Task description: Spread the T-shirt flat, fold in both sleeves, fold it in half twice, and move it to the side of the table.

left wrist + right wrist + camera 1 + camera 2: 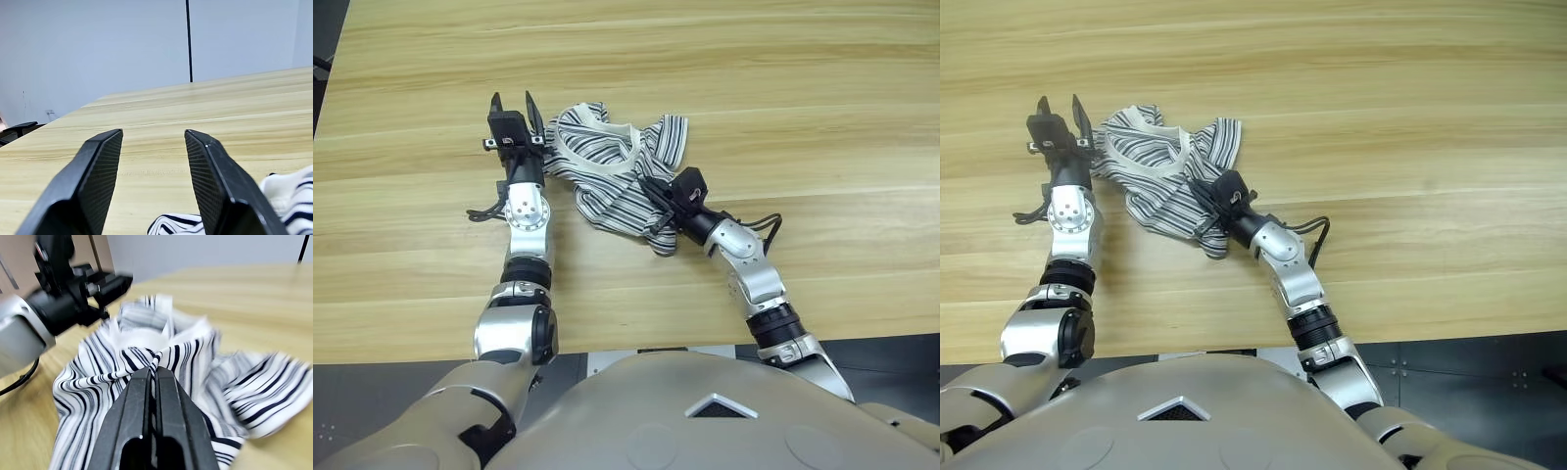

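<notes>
On the table [803, 117], the T-shirt [607, 166] lies bunched, long axis 11-to-5 o'clock. The right gripper [154, 371] clamps a fold at its 5 o'clock side. The left gripper [512, 100], fingers apart and empty, sits beside its 10 o'clock edge.

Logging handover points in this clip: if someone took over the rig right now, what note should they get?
Left gripper: open, holding nothing, beside the T-shirt at its left edge near the collar.
Right gripper: shut on a fold of the striped fabric.
T-shirt: bunched in a heap on the table, collar facing up.
Done: nothing completed; the shirt is not flat.
Left: spread it flat, fold in both sleeves, halve it twice, move it to the table's side.
</notes>
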`<state>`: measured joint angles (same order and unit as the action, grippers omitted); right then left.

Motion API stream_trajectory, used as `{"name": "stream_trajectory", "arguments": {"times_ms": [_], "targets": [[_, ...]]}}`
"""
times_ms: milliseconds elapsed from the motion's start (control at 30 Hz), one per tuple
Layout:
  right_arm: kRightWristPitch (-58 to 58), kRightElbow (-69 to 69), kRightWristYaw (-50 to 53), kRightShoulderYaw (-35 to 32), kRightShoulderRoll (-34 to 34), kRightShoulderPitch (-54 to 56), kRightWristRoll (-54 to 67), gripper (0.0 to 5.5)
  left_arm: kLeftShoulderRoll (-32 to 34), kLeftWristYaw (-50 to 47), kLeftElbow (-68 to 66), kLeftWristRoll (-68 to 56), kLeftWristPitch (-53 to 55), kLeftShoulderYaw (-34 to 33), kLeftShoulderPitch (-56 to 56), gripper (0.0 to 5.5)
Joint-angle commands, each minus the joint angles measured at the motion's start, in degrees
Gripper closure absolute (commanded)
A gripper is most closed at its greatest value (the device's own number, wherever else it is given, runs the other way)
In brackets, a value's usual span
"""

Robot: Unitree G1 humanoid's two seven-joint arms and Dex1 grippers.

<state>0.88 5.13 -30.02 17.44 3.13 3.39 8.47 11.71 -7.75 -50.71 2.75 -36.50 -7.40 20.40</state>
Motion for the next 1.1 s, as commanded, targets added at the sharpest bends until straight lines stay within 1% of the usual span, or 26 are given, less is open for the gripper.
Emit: {"name": "stream_trajectory", "arguments": {"times_ms": [33, 67, 133, 167, 233, 300, 333, 400, 467, 533, 600, 700, 833, 933, 1000, 1100], "targets": [[6.3, -9.0, -6.8, -5.2, 8.8, 1.9, 5.3, 5.39, 4.9, 5.9, 1.9, -1.4, 0.5, -0.4, 2.7, 3.15], [9.6, -12.4, -10.5, -6.1, 12.8, 2.5, 7.3, 5.39, 6.9, 10.3, 2.9, -2.5, 0.5, 0.0, 4.2, 3.15], [16.1, -17.3, -22.0, -5.7, 24.5, 4.9, 9.5, 5.39, 12.5, 26.0, 5.9, -3.7, 1.5, 4.0, 7.0, 3.15], [17.8, -15.8, -26.7, -4.4, 28.6, 7.7, 8.6, 5.39, 15.2, 34.7, 6.5, -3.7, 2.5, 6.5, 8.1, 3.15], [18.9, -10.5, -30.9, -1.9, 31.7, 12.5, 5.8, 5.39, 18.8, 47.8, 7.5, -4.5, 3.3, 10.2, 8.8, 3.15], [18.0, -7.4, -33.8, -0.4, 33.3, 13.8, 4.2, 5.39, 21.9, 59.2, 10.1, -4.9, 4.6, 13.9, 8.4, 3.15], [18.0, -7.7, -35.6, -0.2, 34.5, 13.5, 4.7, 5.39, 23.1, 64.2, 11.5, -5.2, 5.2, 15.4, 8.3, 3.15], [19.4, -10.9, -40.3, -1.8, 38.0, 11.3, 7.9, 5.39, 26.3, 75.5, 18.0, -9.4, 10.8, 17.3, 6.9, 3.15], [19.4, -12.0, -42.4, -2.8, 40.1, 9.4, 8.8, 5.39, 29.2, 83.0, 23.0, -12.9, 16.1, 17.6, 4.6, 3.15], [18.5, -11.7, -42.5, -3.4, 41.2, 7.6, 8.4, 5.39, 31.7, 86.8, 25.5, -13.6, 18.6, 17.7, 2.0, 3.15], [17.9, -10.9, -42.4, -4.1, 42.2, 6.0, 8.1, 5.39, 33.3, 88.5, 27.6, -14.3, 21.0, 17.1, 0.1, 3.15], [16.6, -9.2, -43.6, -4.8, 44.3, 3.4, 7.5, 5.39, 34.0, 90.1, 29.7, -16.0, 24.3, 15.9, -0.7, 3.15], [13.9, -7.3, -47.0, -4.8, 48.5, -0.8, 6.3, 5.39, 33.7, 90.8, 30.9, -15.9, 26.2, 16.4, -1.4, 3.15], [12.6, -5.9, -49.4, -4.1, 50.6, -2.2, 5.4, 5.39, 31.2, 89.7, 29.4, -14.6, 25.7, 17.5, 0.0, 3.15], [12.1, -4.8, -49.2, -4.2, 50.2, -1.9, 4.9, 5.39, 28.6, 89.1, 27.1, -14.2, 26.2, 18.3, 2.4, 3.15], [11.5, -4.2, -49.1, -4.3, 49.5, -1.7, 4.6, 5.39, 24.1, 87.8, 19.9, -12.0, 25.2, 19.7, 6.6, 3.15]]}}
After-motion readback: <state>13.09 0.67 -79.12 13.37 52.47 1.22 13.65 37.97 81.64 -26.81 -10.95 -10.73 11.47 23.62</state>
